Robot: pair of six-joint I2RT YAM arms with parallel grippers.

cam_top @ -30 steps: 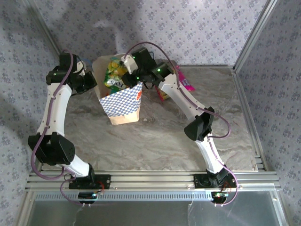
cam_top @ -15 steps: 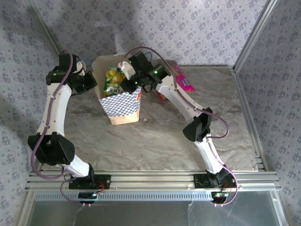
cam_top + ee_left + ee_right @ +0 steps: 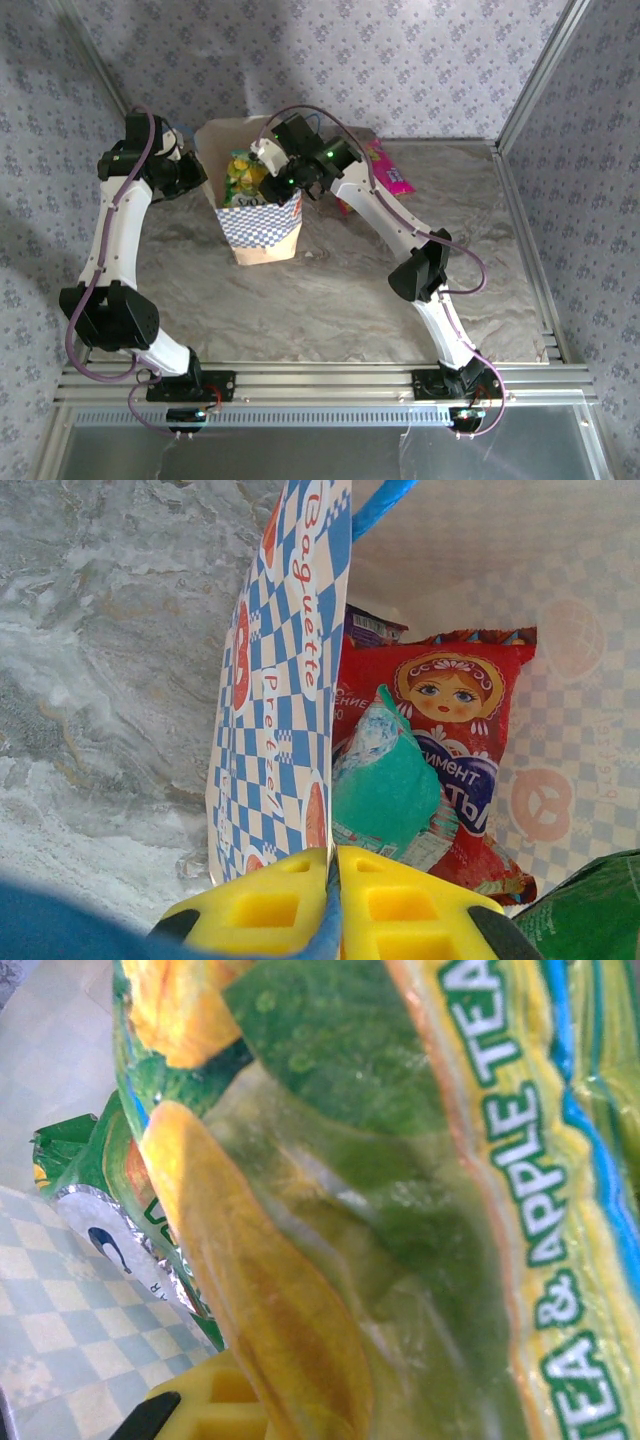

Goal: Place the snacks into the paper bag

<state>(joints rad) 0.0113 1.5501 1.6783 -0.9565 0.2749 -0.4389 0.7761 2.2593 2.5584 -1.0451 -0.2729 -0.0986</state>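
The paper bag (image 3: pixel 262 225) stands upright at the back left of the table with its mouth open. My left gripper (image 3: pixel 333 865) is shut on the bag's left rim (image 3: pixel 280 710) and its blue cord, holding that wall up. Inside lie a red packet (image 3: pixel 450 700) and a teal-white packet (image 3: pixel 395 780). Over the bag's mouth, my right gripper (image 3: pixel 278 175) is shut on the green-yellow packet (image 3: pixel 400 1210), which hangs down inside the bag (image 3: pixel 50 1280). One yellow finger (image 3: pixel 215 1410) shows beside the packet; the other is hidden behind it.
A magenta packet (image 3: pixel 392 168) lies on the marble table (image 3: pixel 330 290) behind the right arm. A small orange-yellow packet (image 3: pixel 347 205) peeks out from under that arm. Patterned walls and aluminium posts close in the back and sides.
My right gripper has moved a little toward the front of the table, carrying the green-yellow packet deeper into the bag. The left gripper has kept its hold on the rim.
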